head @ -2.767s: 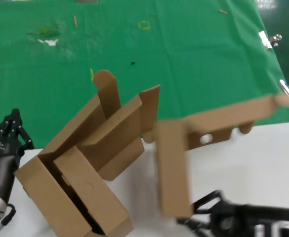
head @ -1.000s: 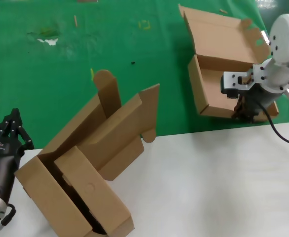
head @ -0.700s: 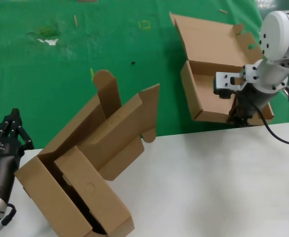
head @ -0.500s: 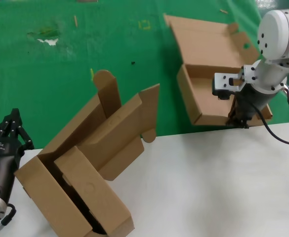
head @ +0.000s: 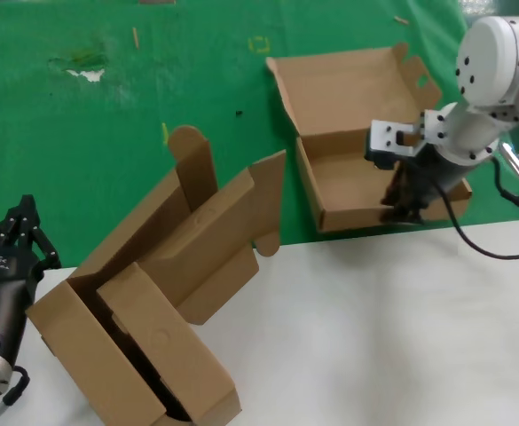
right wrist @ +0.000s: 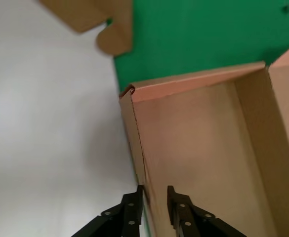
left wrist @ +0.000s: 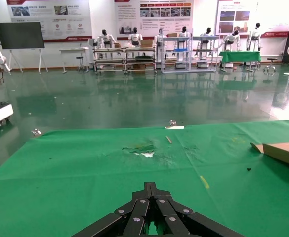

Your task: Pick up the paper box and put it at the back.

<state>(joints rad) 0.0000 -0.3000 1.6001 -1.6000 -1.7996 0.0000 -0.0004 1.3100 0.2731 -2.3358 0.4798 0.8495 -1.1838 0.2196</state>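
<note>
The paper box [head: 348, 173] is a shallow brown mailer with its lid standing open toward the back. It rests on the green cloth [head: 108, 133], just behind the white tabletop's edge. My right gripper [head: 407, 211] is opening around the box's front wall near its middle. In the right wrist view the right gripper [right wrist: 154, 192] straddles that wall of the paper box [right wrist: 203, 148], one finger outside and one inside. My left gripper [head: 15, 235] is parked at the left edge, shut and empty; it also shows in the left wrist view [left wrist: 151, 186].
A big brown carton [head: 153, 293] with tall rounded flaps lies open across the tabletop [head: 374, 337] at front left, with a flatter box inside. A yellow square mark [head: 259, 44] and stains lie on the cloth. Metal clips [head: 485, 69] sit at the cloth's right edge.
My right gripper has carried the paper box from over the white table to the green cloth, then slid it leftward along the cloth's front edge. The left arm has not moved.
</note>
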